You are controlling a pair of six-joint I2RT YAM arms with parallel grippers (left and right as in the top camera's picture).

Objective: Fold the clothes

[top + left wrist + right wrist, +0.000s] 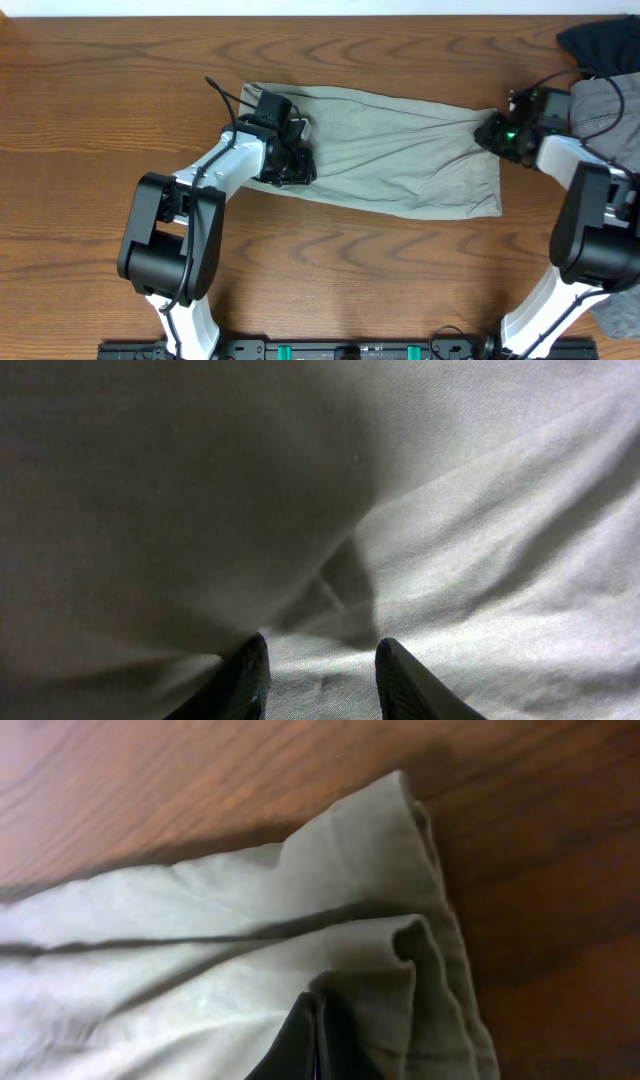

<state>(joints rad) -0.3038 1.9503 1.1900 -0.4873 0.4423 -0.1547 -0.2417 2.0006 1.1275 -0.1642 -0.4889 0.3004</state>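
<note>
The light khaki-green shorts point(400, 150) lie spread lengthwise across the middle of the wooden table point(90, 90). My left gripper point(290, 165) rests on their left end. In the left wrist view its two fingers point(320, 660) are apart, with flat cloth point(450, 510) between and under them. My right gripper point(497, 135) is at the shorts' upper right corner. In the right wrist view its fingers point(315, 1035) are closed together on a fold of the shorts point(200, 920) near the hem.
A grey garment point(600, 100) and a dark garment point(600, 45) are piled at the far right corner, just behind my right arm. More grey cloth point(625, 310) lies at the right edge near the front.
</note>
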